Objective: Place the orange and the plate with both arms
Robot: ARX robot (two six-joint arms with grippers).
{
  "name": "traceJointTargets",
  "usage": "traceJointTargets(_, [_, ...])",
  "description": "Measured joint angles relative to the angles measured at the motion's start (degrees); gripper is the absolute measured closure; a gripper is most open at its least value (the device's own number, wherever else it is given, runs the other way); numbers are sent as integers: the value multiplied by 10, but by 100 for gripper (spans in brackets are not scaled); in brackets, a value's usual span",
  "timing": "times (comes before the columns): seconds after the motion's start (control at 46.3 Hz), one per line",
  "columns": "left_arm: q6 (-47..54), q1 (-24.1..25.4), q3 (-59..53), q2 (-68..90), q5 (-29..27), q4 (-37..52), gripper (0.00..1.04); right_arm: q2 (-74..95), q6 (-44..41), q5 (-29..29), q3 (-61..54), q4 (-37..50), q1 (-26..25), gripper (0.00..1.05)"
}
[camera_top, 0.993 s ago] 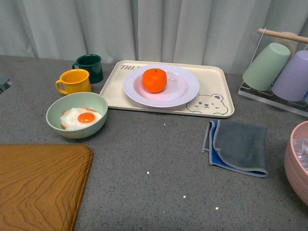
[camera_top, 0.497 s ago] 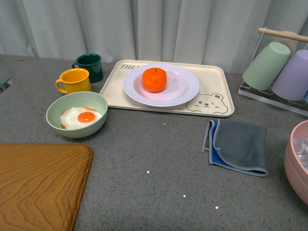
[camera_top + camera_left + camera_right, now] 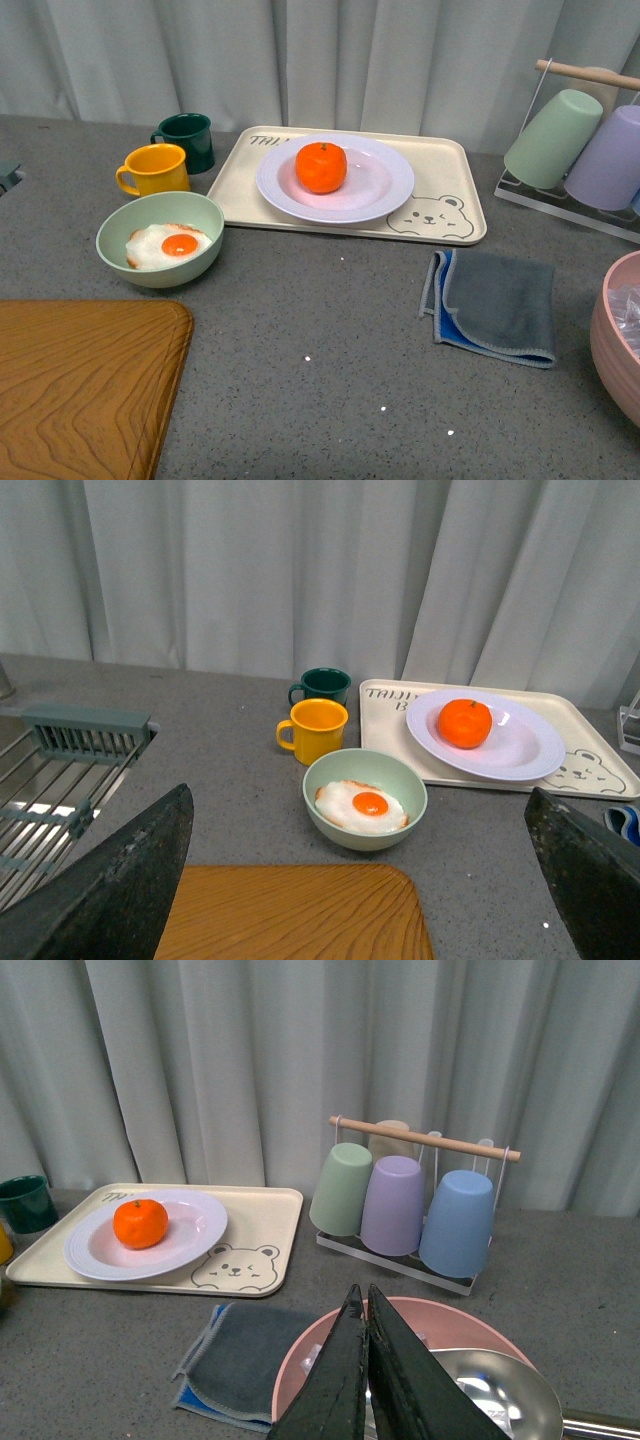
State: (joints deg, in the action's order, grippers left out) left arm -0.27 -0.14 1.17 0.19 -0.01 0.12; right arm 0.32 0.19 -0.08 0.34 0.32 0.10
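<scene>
Orange [image 3: 321, 166]: resting inside the plate [image 3: 382, 192], a little toward the mug side of its well, stem dot up. Plate: seated on the bear tray [image 3: 455, 160], over the tray's lettered end; the bear drawing stays uncovered beside it.

Change: we record none. Across the last second the front view reads the same, item for item, and neither arm enters it. We judge the placing complete, or the arms parked and idle.

Left gripper [image 3: 350, 880]: fingers spread wide, empty, held high and well back from the tray, above the wooden board [image 3: 290, 915].

Right gripper [image 3: 364, 1360]: fingers pressed together with nothing between them, hanging over the pink bowl [image 3: 300, 1370].

Edges: tray rim surrounds the plate on all sides we can see. Green bowl [image 3: 160, 240] with fried egg and two mugs [image 3: 155, 168] crowd the tray's lettered end.

Open room: bare grey counter lies in front of the tray, between green bowl and folded cloth [image 3: 495, 305]. Cup rack [image 3: 575, 140] stands beyond the tray's bear end.
</scene>
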Motion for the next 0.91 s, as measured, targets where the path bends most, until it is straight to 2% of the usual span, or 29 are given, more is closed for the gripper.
traceJointTargets(0.108, [0,0,0,0,0,0,7,0,-1,0,0,-2,0,103])
traceJointTargets(0.151, [0,0,0,0,0,0,7,0,-1,0,0,-2,0,99])
traceJointTargets(0.41, [0,0,0,0,0,0,7,-1,-1,0,0,-2,0,58])
traceJointTargets(0.561, [0,0,0,0,0,0,7,-1,-1,0,0,-2,0,25])
traceJointTargets(0.669, [0,0,0,0,0,0,7,-1,-1,0,0,-2,0,9])
traceJointTargets(0.907, [0,0,0,0,0,0,7,-1,0,0,0,-2,0,9])
